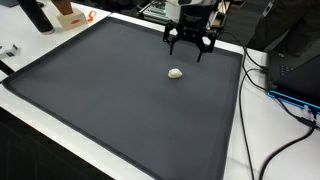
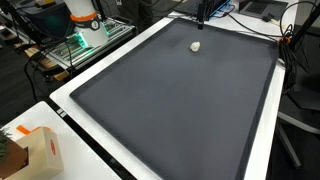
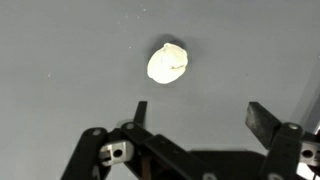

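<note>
Gripper [image 1: 189, 47]: fingers spread wide with nothing between them; it points down over the far part of the mat.
Gripper, wrist view [image 3: 201, 118]: two dark fingers [image 3: 264, 122] and their linkage show; the frame's bottom edge cuts off the rest.
Gripper, distant exterior view [image 2: 201, 14]: only a dark sliver shows at the top edge, and the spread cannot be read there.
Arm: the top edge cuts it off in both exterior views.
Height: the fingertips are clear of the mat.
Lump [image 1: 175, 72]: small, pale and rounded; it lies on the mat near the gripper but apart from it.
Lump, wrist view [image 3: 168, 63]: lies beyond the fingertips, not between them; the surface is creased and the material cannot be told.
Lump, distant exterior view [image 2: 196, 46]: a pale speck just below the gripper, with no detail.
Mat [image 1: 110, 100]: dark grey and flat; it covers most of the table, and the frame crops its near corner.
Table [image 1: 238, 140]: a white rim shows around the mat.
Cables [image 1: 285, 95]: black; they run along the table's edge beside the mat, with their ends out of frame.
Box [image 2: 40, 150]: a tan carton at a table corner, partly cropped.
Clutter [image 1: 70, 14]: orange and white items beyond the mat, too small to name.
</note>
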Robot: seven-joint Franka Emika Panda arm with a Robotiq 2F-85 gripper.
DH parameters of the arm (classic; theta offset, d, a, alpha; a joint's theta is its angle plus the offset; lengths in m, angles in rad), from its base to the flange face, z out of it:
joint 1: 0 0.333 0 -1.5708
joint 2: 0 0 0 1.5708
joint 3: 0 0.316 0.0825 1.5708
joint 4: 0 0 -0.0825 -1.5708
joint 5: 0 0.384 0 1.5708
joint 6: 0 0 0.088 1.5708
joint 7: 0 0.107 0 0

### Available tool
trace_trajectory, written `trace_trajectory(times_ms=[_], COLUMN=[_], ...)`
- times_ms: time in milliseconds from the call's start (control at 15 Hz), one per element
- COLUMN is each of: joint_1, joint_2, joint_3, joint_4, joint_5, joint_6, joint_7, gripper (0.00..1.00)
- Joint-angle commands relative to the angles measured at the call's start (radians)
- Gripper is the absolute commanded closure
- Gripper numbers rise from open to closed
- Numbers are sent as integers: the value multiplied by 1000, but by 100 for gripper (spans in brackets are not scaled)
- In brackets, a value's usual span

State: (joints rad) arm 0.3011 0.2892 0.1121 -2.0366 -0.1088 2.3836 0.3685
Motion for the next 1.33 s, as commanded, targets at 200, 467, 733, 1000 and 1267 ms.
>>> trace_trajectory(times_ms=[200,467,733,1000,1267], joint_1=[-22,-27,-28,-33,-30], joint_2=[-100,-97,-111,-39,47], joint_3=[7,14,15,16,11], joint_4=[-3,23,29,19,10], joint_5=[35,16,16,43,59], joint_6=[-142,-162,-188,-168,-109], joint_7=[81,90,100,87,91], gripper=[0,0,0,0,0])
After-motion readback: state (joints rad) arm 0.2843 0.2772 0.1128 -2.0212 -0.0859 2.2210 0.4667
